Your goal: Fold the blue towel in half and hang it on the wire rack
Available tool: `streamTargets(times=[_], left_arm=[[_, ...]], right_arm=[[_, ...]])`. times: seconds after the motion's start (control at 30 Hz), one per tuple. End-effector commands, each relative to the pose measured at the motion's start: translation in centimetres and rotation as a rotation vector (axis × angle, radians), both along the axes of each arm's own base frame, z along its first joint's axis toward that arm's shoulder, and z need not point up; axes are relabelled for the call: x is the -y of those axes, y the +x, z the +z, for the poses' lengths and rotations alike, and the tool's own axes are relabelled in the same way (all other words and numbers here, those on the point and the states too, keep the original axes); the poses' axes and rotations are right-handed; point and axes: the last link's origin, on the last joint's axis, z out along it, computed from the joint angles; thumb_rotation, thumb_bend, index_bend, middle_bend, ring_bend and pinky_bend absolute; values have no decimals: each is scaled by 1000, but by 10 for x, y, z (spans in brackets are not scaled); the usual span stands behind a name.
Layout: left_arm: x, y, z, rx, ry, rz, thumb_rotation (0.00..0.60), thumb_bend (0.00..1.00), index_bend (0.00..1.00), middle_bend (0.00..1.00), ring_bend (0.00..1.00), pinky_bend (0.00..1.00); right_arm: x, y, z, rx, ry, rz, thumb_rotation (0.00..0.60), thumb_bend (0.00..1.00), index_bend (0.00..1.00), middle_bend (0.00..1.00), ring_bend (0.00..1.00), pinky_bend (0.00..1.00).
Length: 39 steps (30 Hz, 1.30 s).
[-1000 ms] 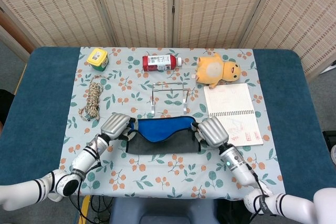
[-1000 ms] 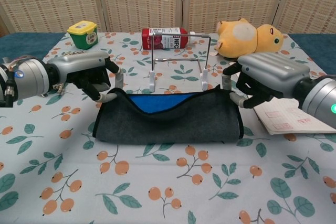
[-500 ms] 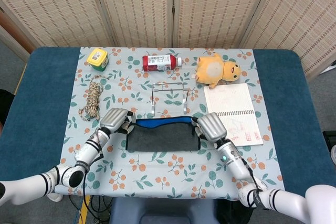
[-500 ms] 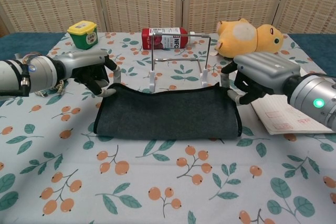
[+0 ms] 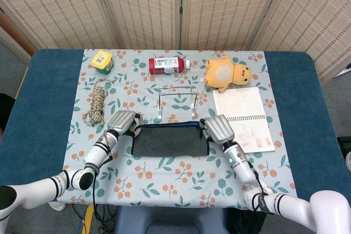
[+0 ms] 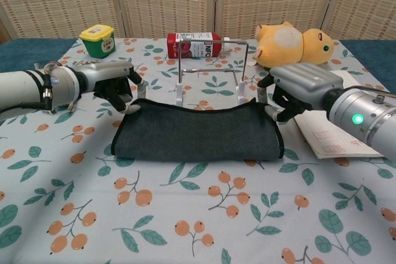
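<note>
The towel (image 5: 170, 141) (image 6: 197, 132) lies folded in half on the tablecloth, its grey side up, with a thin blue edge showing along the far side in the head view. My left hand (image 5: 123, 122) (image 6: 111, 83) pinches the far left corner of the fold. My right hand (image 5: 219, 129) (image 6: 298, 88) pinches the far right corner. The wire rack (image 5: 177, 101) (image 6: 210, 73) stands upright just behind the towel, between both hands, with nothing on it.
Behind the rack lie a red bottle (image 5: 168, 65) on its side, a yellow plush toy (image 5: 227, 73) and a yellow-lidded jar (image 5: 102, 61). A coil of rope (image 5: 97, 102) lies at the left. An open notebook (image 5: 243, 118) sits right of my right hand.
Both hands carried the towel's near edge over to the far edge and lowered it. The blue inside, open a second ago, is covered and the fold lies flat.
</note>
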Motion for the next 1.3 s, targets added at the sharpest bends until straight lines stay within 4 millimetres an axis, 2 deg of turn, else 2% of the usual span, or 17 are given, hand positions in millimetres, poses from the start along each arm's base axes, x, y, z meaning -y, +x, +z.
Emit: streamTargets(times=[0.03,0.37,0.43,0.5,0.57,0.7,0.77,0.83,0.97,1.1,1.2,1.3], left_arm=[[-1,0,-1,-5,0,1,600,446,574,933,878,947],[-1,-1,-2,-23,-2,11,600,444,557,919,870,947],[-1,-2,-2,-27,-2,14,600,438,526,892,850,947],[-1,-2,-2,-30,0,17,600,434,477,834,790,947],[0,-3,-1,-35,8,16,600,400,415,754,701,947],[3,-3,2,-28,35,16,600,288,310,568,515,944],[5,-3,4,-22,49,15,600,262,272,476,441,911],[7,-5,6,-15,57,19,600,256,233,379,362,834],[10,-7,12,8,73,27,600,251,186,240,228,672],[17,-9,24,42,95,32,600,251,182,206,166,514],[22,-12,36,51,118,27,600,251,191,205,161,467],[29,-16,49,45,151,23,600,251,203,205,161,449]], right_arm=[[2,1,-2,0,-1,0,600,483,670,906,831,923],[8,-3,-7,-26,1,-5,600,483,670,906,831,923],[8,-4,-8,-31,0,-6,600,484,670,905,831,923],[9,-6,-9,-42,-1,-10,600,478,655,902,831,923],[9,-7,-8,-46,-7,-15,600,433,543,898,830,923],[9,-7,-6,-45,-16,-24,600,277,314,892,824,923],[9,-8,-3,-40,-21,-30,600,222,226,889,824,923],[10,-8,-1,-41,-26,-32,600,177,151,884,822,923],[9,-7,4,-38,-34,-28,600,132,106,874,815,923],[6,-6,15,-20,-41,-12,600,131,105,834,778,923],[2,-5,28,-12,-50,23,600,132,123,791,742,923],[-2,-6,40,-18,-54,65,600,147,207,748,711,923]])
